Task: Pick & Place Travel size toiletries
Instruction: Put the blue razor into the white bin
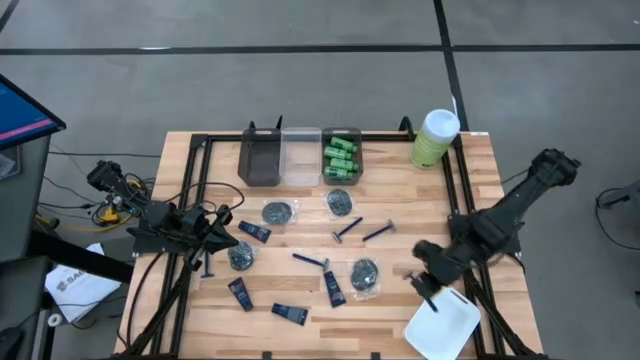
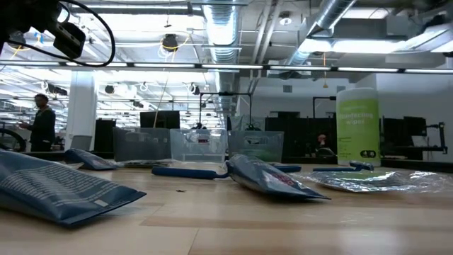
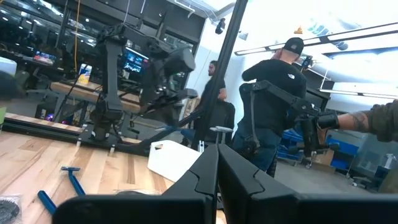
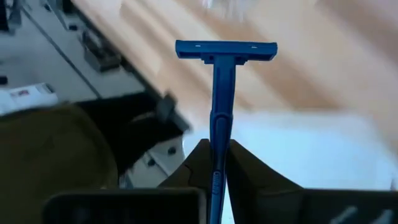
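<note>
Right gripper [image 4: 214, 163]: clamped on blue razor [image 4: 222, 93] by its handle, above white tray [image 1: 443, 322] at table's front right corner, likely for placing. Left gripper [image 3: 217, 163]: closed, empty, parked at left edge.

Robotics lab, exposed ceiling ducts [image 2: 219, 28], rows of monitors [image 2: 159, 120], other robot rigs [image 3: 115, 81], person [image 3: 273, 106] standing nearby

A grey concrete floor [image 1: 330, 25] crossed by dark lines surrounds the light wooden slatted table [image 1: 400, 215], with silver ceiling ducts [image 2: 226, 21] and strip lights overhead.
</note>
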Tool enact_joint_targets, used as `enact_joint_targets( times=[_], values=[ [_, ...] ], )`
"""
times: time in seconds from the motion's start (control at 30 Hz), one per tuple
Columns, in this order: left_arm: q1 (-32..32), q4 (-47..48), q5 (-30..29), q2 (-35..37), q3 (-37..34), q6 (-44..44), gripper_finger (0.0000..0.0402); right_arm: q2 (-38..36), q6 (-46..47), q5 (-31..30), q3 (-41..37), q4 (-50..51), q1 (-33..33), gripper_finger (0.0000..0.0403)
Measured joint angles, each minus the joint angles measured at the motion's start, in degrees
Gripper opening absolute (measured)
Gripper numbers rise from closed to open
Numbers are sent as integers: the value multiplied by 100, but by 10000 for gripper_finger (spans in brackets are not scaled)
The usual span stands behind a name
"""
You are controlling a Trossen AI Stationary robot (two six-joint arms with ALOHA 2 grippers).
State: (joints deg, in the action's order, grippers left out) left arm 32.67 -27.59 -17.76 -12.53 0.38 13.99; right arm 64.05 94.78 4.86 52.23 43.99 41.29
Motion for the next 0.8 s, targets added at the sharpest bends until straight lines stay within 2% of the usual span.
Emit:
enact_joint_targets(
  times=[0.17,0.4,0.67,0.8],
  values=[
    [-1,2,0,0,-2,-2,2,63,1094,21,5,-9,925,22],
    [0,0,0,0,-1,-2,2,598,2382,24,9,2,1663,27],
    [0,-4,0,0,-1,-2,2,1277,2892,64,7,-26,1738,24],
    [0,-9,0,0,-2,-2,2,1498,2890,337,7,-55,1671,33]
  ],
)
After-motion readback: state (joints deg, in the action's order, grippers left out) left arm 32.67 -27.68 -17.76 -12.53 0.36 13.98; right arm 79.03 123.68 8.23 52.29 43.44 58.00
